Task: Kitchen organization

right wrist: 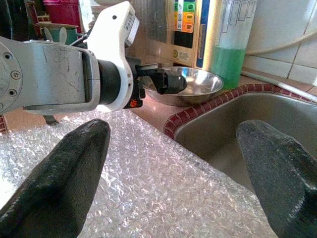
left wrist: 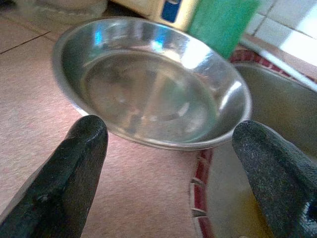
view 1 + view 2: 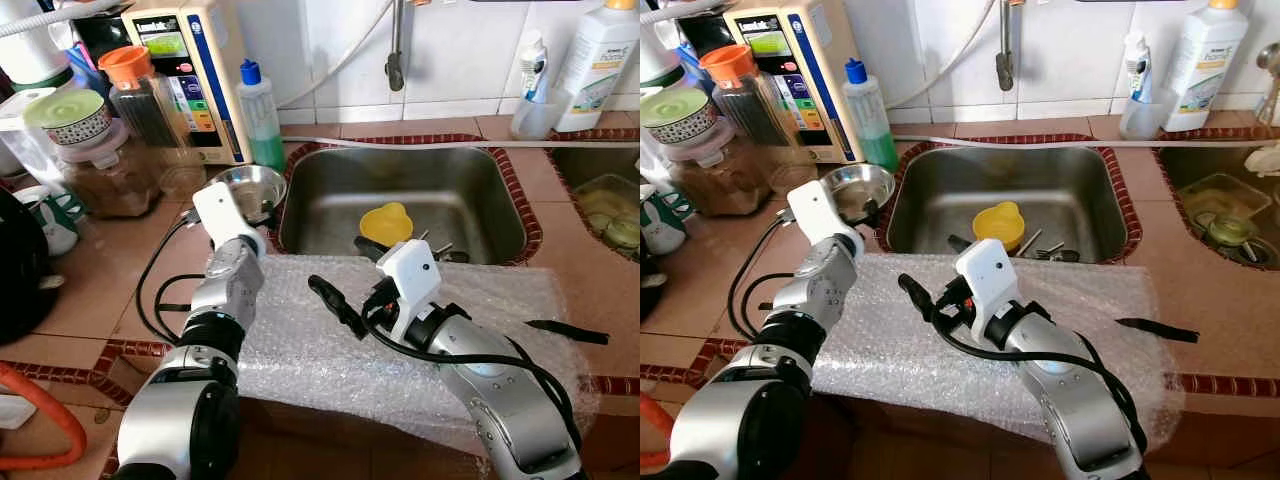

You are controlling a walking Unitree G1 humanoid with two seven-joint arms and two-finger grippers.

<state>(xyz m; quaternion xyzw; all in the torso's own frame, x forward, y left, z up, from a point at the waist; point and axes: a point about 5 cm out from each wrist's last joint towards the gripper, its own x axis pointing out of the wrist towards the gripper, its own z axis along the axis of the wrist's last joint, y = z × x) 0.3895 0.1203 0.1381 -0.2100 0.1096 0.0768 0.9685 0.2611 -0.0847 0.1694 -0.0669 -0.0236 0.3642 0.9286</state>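
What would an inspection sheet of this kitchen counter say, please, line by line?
Surface: tiled counter with a sheet of bubble wrap lying at its front edge.
Job's things: steel bowl beside the sink; yellow cup and some cutlery in the sink.
Clutter: jars, green soap bottle, water machine.
Grippers: left pincer open, fingers at the near rim of the bowl, not touching; right pincer open above the bubble wrap.
Cables: black cable looping from the left arm.
Surroundings: tiled wall, tap, second sink at right.

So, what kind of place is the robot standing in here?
Most likely a home kitchen: a steel sink set in a tiled counter, a dish soap bottle, and food jars beside it.
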